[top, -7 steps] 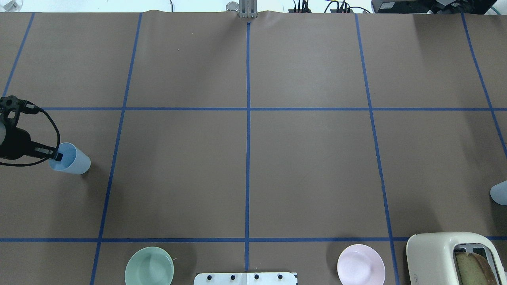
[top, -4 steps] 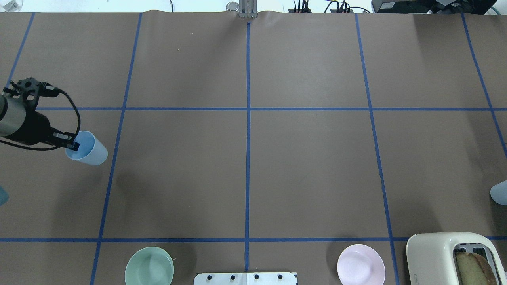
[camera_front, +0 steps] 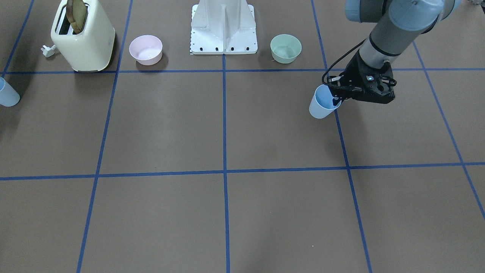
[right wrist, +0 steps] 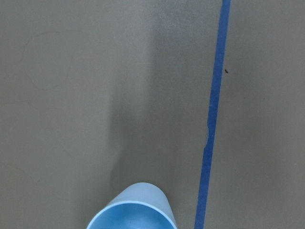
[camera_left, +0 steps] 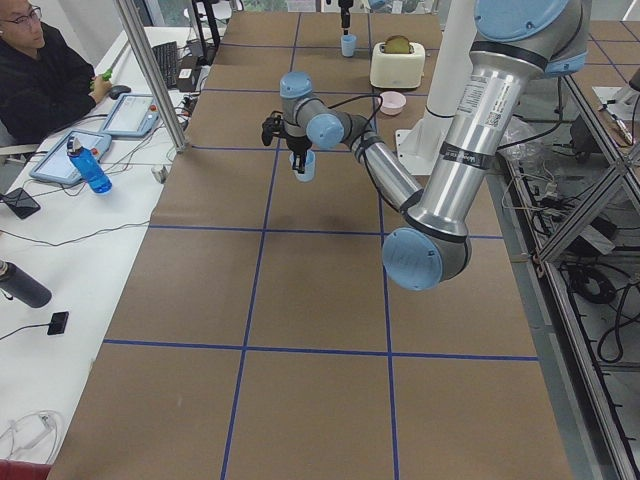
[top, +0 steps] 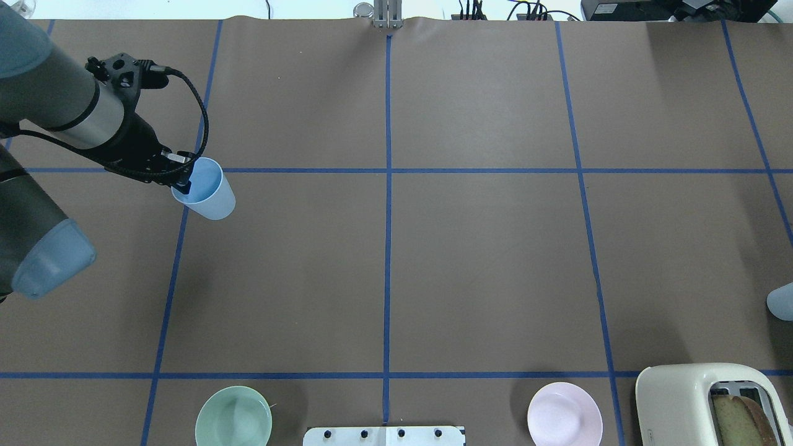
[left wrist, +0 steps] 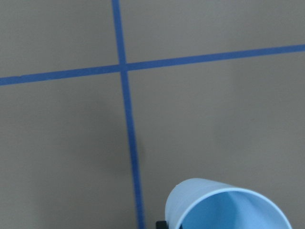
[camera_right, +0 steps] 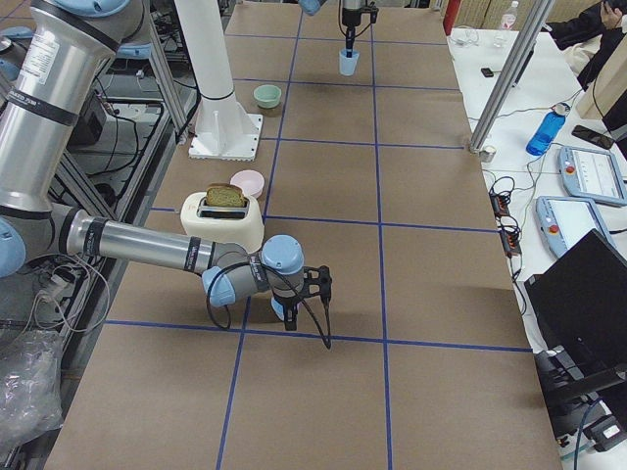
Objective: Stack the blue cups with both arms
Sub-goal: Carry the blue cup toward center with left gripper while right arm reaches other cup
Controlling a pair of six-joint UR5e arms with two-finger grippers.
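My left gripper [top: 183,179] is shut on the rim of a pale blue cup [top: 207,195], with one finger inside it, and holds it tilted above the table near a tape crossing. The same gripper [camera_front: 338,99] and cup [camera_front: 322,103] show in the front view, and the cup [left wrist: 228,207] fills the bottom of the left wrist view. The second blue cup [top: 782,302] stands at the table's right edge [camera_front: 5,93]. It also shows in the right wrist view [right wrist: 131,210]. My right gripper [camera_right: 289,315] is at that cup, and I cannot tell whether it is open or shut.
A cream toaster [top: 712,402] with bread in it stands at the near right. A pink bowl [top: 564,414] and a mint-green bowl [top: 233,416] flank the white base [top: 384,435]. Blue tape lines grid the brown table. An operator [camera_left: 40,70] sits beside the table.
My left arm has carried the blue cup from the table's left edge away from the robot and toward the centre. The cup at the right edge has not moved.
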